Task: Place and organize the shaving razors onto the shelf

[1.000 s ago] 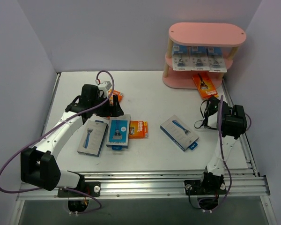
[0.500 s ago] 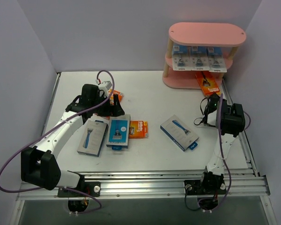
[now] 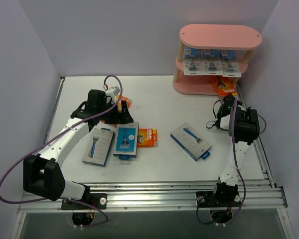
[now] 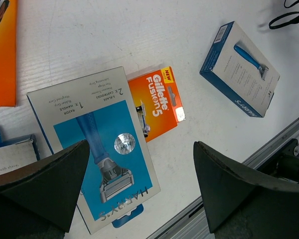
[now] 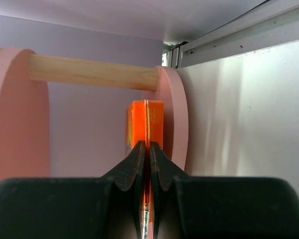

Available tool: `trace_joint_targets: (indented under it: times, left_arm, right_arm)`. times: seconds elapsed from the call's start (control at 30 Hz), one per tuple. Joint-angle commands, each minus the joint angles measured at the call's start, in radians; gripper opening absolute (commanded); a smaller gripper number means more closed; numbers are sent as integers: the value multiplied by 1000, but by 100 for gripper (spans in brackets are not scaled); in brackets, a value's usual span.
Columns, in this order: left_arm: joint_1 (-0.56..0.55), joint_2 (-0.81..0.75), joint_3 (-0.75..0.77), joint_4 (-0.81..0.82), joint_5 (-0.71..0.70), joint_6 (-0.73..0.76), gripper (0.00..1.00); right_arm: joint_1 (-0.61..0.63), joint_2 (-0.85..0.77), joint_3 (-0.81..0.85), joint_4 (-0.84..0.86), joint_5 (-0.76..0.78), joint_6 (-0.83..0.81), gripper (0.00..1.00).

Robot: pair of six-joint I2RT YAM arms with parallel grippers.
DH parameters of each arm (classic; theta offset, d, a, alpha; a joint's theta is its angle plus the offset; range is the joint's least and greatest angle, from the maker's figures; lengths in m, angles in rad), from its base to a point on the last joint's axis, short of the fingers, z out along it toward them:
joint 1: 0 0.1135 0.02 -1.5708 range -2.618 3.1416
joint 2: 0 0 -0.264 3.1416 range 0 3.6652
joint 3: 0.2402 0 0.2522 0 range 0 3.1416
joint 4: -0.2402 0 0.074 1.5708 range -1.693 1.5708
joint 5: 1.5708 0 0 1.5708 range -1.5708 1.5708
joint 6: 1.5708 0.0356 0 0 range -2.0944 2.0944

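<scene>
The pink three-tier shelf [image 3: 220, 36] stands at the back right, with three white-blue razor cards [image 3: 212, 65] on its middle board. My right gripper [image 3: 226, 98] is shut on a small orange razor pack [image 3: 223, 85] held edge-on at the bottom tier. In the right wrist view this pack [image 5: 147, 122] sits between two pink boards [image 5: 177, 119], pinched in that gripper [image 5: 148, 147]. My left gripper [image 3: 117, 113] hovers open over the loose packs at centre left. In the left wrist view that gripper [image 4: 141, 144] is above a Harry's box [image 4: 97, 144] and an orange Gillette pack [image 4: 157, 102], touching neither.
Two blue-grey boxes [image 3: 98, 145] [image 3: 126, 140] and an orange pack [image 3: 146, 137] lie side by side on the table. Another blue-grey box [image 3: 191, 141] lies at centre right. An orange pack [image 3: 123, 102] lies behind the left gripper. A wooden post [image 5: 89, 72] spans the boards above the held pack.
My right gripper has pushed the orange pack slightly away from me, from the front edge of the bottom tier a little further in. The left arm has not moved.
</scene>
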Motion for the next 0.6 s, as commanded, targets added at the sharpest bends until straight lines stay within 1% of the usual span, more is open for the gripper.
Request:
trace_joint_targets:
  times: [0.0, 0.2, 0.23, 0.57]
  left_arm:
    - [-2, 1, 34, 46, 31, -7, 94]
    - [-2, 7, 32, 50, 41, -11, 94]
    - [-2, 9, 32, 51, 44, -13, 94]
    - [-2, 13, 29, 59, 54, -17, 94]
  right_arm:
    - [13, 24, 45, 266, 76, 5, 0]
    - [28, 38, 65, 276, 104, -21, 0]
    - [33, 41, 64, 288, 129, -28, 0]
    - [52, 75, 104, 305, 193, -13, 0]
